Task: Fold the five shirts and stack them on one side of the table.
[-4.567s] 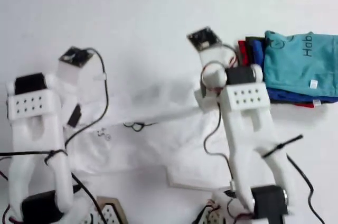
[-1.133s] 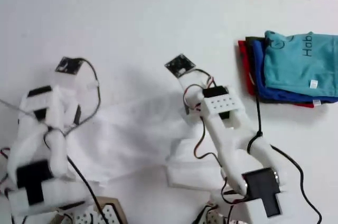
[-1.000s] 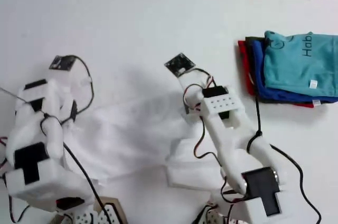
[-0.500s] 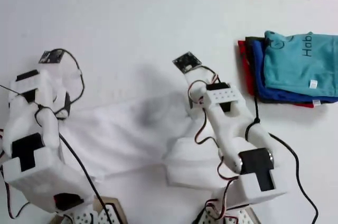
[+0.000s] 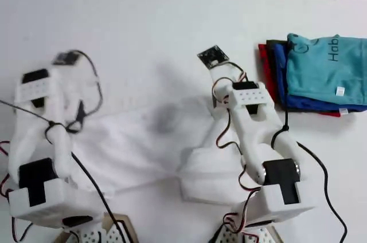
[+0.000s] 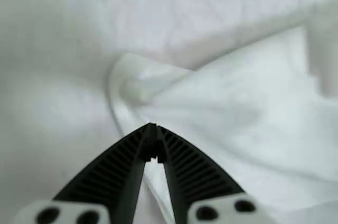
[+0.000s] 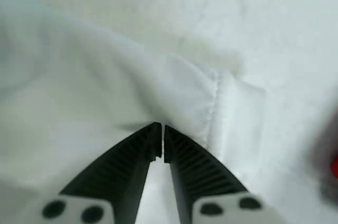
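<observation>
Centrally, one white shirt (image 5: 143, 140) lies crumpled on the white table (image 5: 143, 19), between the two arms and toward the front edge. Its long axis runs across the table from the left arm to the right arm. A thicker folded part bunches near the right arm's base. White cloth on a white top makes it hard to tell which end is the collar.

Held by: the left gripper (image 6: 151, 135), its dark ribbed fingers meeting at the tips and pinching a folded edge at the shirt's left end. Also the right gripper (image 7: 160, 135), its fingers drawn almost together with a thin slit between the tips, pinching a seamed ridge at the shirt's right end.

Also on the table: a stack of folded shirts (image 5: 315, 77) at the right edge, well apart from the white shirt. The teal shirt (image 5: 321, 59) is on top, with the blue shirt (image 5: 281, 68), red shirt (image 5: 264, 59) and black shirt (image 5: 275, 42) showing at the edges beneath.

Markings: the teal shirt bears dark lettering turned sideways and cut off at the frame edge. A small white label (image 5: 340, 90) sits near its front hem.
</observation>
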Motion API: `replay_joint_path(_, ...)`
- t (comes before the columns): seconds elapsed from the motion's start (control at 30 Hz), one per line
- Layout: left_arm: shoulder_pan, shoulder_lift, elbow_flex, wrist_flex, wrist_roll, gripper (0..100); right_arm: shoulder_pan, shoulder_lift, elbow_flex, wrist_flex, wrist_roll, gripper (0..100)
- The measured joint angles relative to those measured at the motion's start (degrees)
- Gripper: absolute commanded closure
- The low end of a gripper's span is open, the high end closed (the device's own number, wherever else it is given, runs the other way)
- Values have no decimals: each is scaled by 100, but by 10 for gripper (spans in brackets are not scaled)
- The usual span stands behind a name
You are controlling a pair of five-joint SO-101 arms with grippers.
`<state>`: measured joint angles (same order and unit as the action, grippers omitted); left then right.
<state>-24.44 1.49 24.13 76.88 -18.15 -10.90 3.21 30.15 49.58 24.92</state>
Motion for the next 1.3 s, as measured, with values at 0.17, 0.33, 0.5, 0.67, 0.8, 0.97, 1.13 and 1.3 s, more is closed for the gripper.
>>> replay_joint_path(0.17, 132, 0, 774, -879, 0, 973, -527, -387, -26, 281, 0, 981)
replay_joint_path(0.33, 158, -9, 1231, -1521, 0, 973, -800, -255, -79, 70, 9, 981)
replay_joint_path(0.5, 352, -70, 1389, -1653, 0, 973, -519, 519, -360, -141, 9, 981)
replay_joint_path(0.67, 413, -70, 1389, -1670, 0, 973, -211, 1284, -1134, -53, 0, 981)
replay_joint_path(0.8, 457, 0, 1125, -1618, 0, 974, -193, 1846, -1943, 325, 9, 981)
replay_joint_path(0.97, 475, 1046, -158, -1011, 9, 974, -193, 2576, -3121, 791, 9, 981)
replay_joint_path(1.13, 484, 2312, -1960, -79, 18, 974, -185, 3103, -4088, 1196, 9, 981)
replay_joint_path(1.3, 492, 2796, -3235, 501, 18, 974, -176, 3209, -4668, 1495, -132, 981)
